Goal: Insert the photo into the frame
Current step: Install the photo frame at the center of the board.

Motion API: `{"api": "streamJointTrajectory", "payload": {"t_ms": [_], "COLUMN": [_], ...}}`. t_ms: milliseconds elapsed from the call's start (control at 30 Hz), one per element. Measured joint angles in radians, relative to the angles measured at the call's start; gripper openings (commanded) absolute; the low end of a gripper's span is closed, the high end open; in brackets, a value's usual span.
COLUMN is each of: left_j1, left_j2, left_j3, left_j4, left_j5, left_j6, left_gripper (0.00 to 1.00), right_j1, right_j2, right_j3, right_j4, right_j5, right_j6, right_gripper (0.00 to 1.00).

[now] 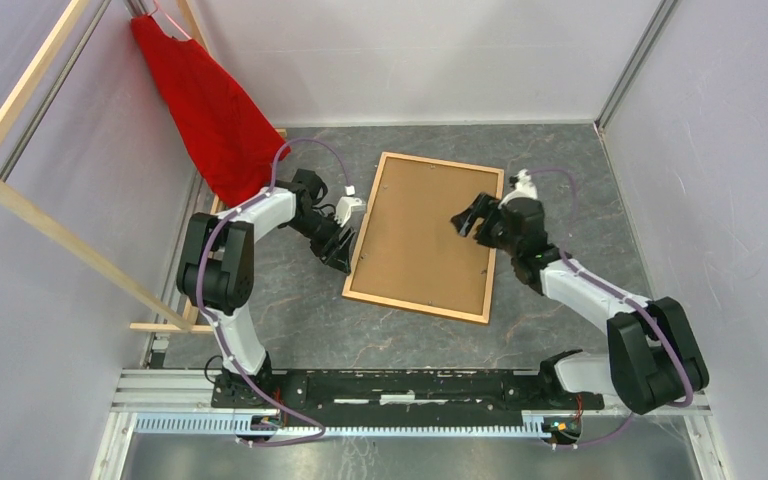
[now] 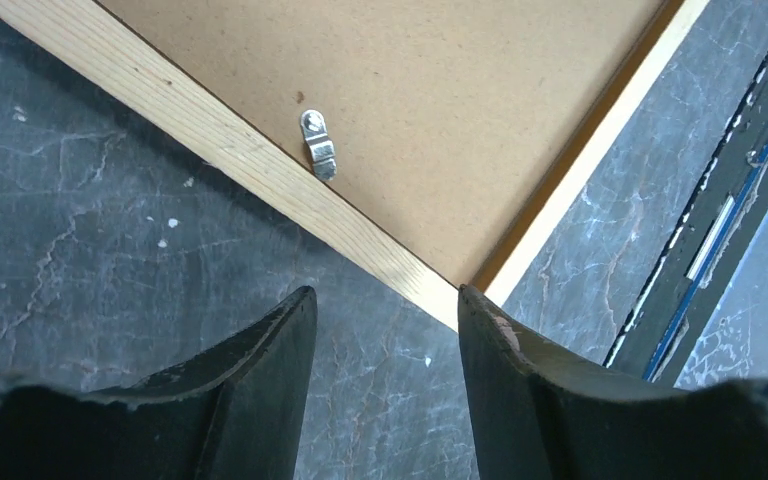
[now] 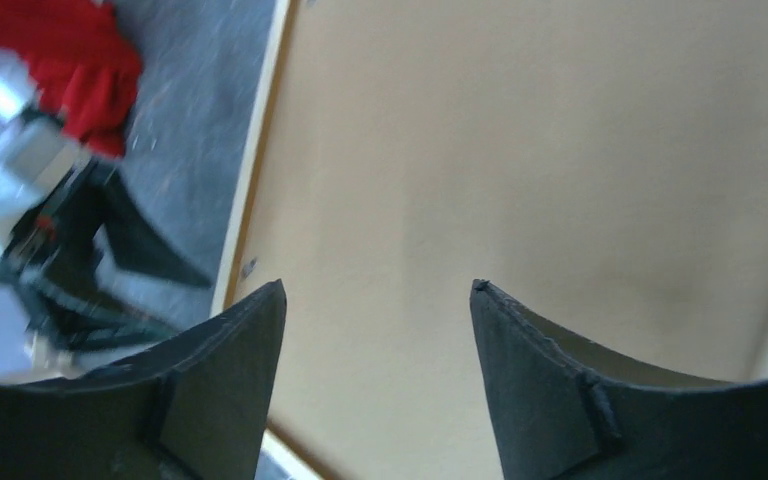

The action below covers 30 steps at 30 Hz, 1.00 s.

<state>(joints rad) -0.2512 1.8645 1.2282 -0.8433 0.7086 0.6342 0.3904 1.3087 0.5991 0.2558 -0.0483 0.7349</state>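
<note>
The frame lies face down on the dark table, its plain brown board back up. The photo is not in view. My left gripper is open and empty, low over the table just outside the frame's left rail. In the left wrist view the gripper points at the frame's near corner, with a metal turn clip on the board beside the rail. My right gripper is open and empty above the frame's right part. In the right wrist view the gripper hovers over the board back.
A red cloth hangs at the back left from a pale wooden slat rack. A metal rail with the arm bases runs along the near edge. Walls close in on three sides.
</note>
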Motion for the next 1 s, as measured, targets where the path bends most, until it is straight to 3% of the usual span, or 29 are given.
{"api": "streamJointTrajectory", "payload": {"t_ms": [167, 467, 633, 1000], "left_j1": [0.000, 0.001, 0.003, 0.010], "left_j2": [0.073, 0.087, 0.087, 0.087], "left_j3": [0.016, 0.016, 0.015, 0.009], "left_j4": [0.005, -0.004, -0.004, 0.003], "left_j5": [0.016, 0.053, 0.058, 0.070], "left_j6": [-0.001, -0.002, -0.003, -0.008], "left_gripper": [0.41, 0.28, 0.26, 0.26], "right_j1": [0.194, 0.418, 0.454, 0.455], "right_j2": [0.137, 0.476, 0.563, 0.643], "right_j3": [-0.008, 0.177, 0.283, 0.344], "right_j4": [0.111, 0.198, 0.233, 0.236], "right_j5": [0.003, 0.005, 0.008, 0.035], "right_j6": [0.106, 0.236, 0.273, 0.300], "right_gripper": [0.52, 0.42, 0.40, 0.38]}}
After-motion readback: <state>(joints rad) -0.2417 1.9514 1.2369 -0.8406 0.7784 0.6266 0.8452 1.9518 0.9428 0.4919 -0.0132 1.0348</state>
